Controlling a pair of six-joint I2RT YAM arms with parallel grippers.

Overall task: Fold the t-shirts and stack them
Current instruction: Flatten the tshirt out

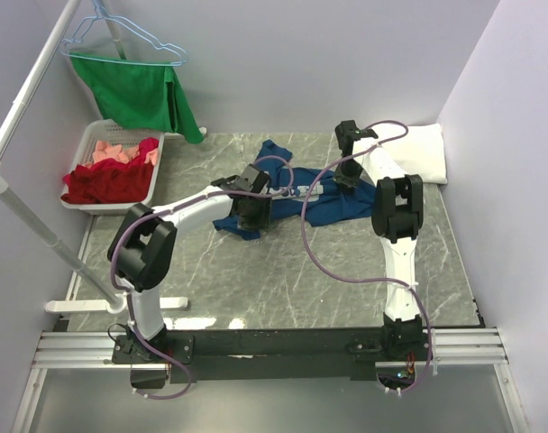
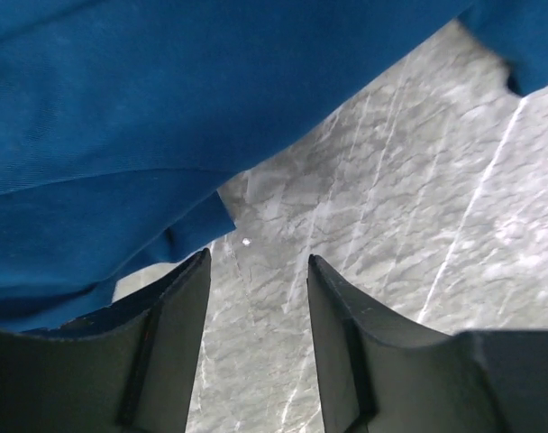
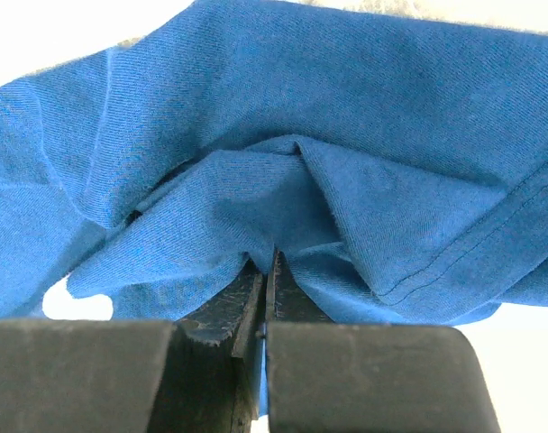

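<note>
Grey marble table (image 1: pixel 283 280) stretches away from the near edge, and the work sits past its middle. Nearest of the two, the left gripper (image 2: pixel 259 263) hangs low at the near-left edge of the blue t-shirt (image 1: pixel 333 206). Its jaws stand about half apart with only table showing between them. A corner of blue cloth lies over and just beside the left finger, not inside the gap.

Further back, the right gripper (image 3: pixel 265 262) is clamped tight on a bunched fold of the same shirt, toward its right side. The shirt lies crumpled across the centre of the table.

The step in hand appears to be getting a second hold so the shirt can be stretched flat. To do it well, the left gripper should shift sideways until the cloth edge is truly between its jaws before closing. It should take one layer if possible, and then both arms should draw apart evenly.

Beyond, the white t-shirt (image 1: pixel 423 149) rests at the far right corner, well apart. A basket (image 1: pixel 159 167) of red and pink clothes (image 1: pixel 112 176) stands far left, below a hanging green cloth (image 1: pixel 139 95).
</note>
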